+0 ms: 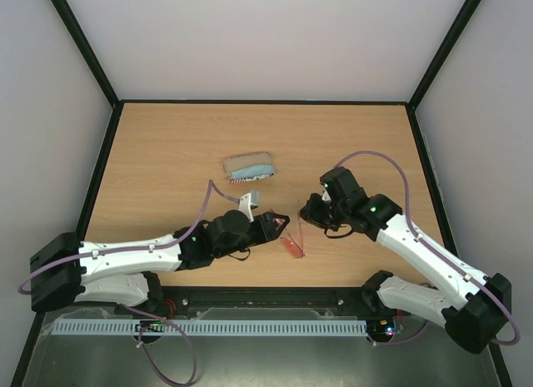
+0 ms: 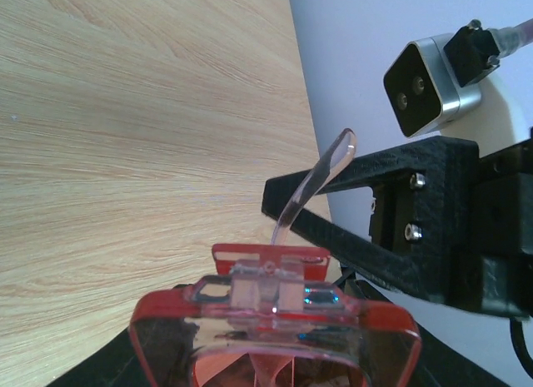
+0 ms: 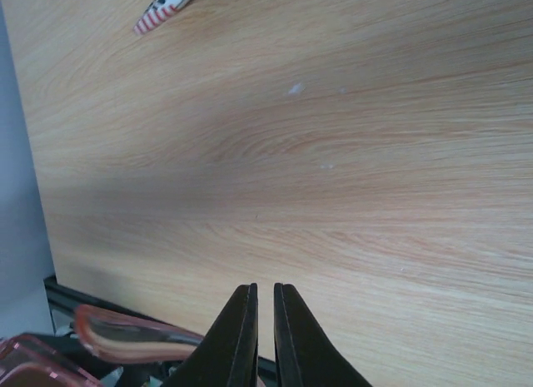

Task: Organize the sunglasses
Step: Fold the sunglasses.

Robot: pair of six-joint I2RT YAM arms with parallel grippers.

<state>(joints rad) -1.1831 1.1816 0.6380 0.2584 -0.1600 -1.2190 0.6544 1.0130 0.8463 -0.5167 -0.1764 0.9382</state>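
Near centre: left gripper (image 1: 278, 224) part-closed, clamping sunglasses (image 2: 275, 320) by frame, temple sticking out, likely for folding; right gripper (image 3: 265, 297) pinched shut, empty, just beside.

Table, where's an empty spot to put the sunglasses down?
The table is bare along the far edge behind the case, on the left beside the case, and in the far right corner. It is crowded in the near middle, where the left gripper and the right gripper sit close by the sunglasses.
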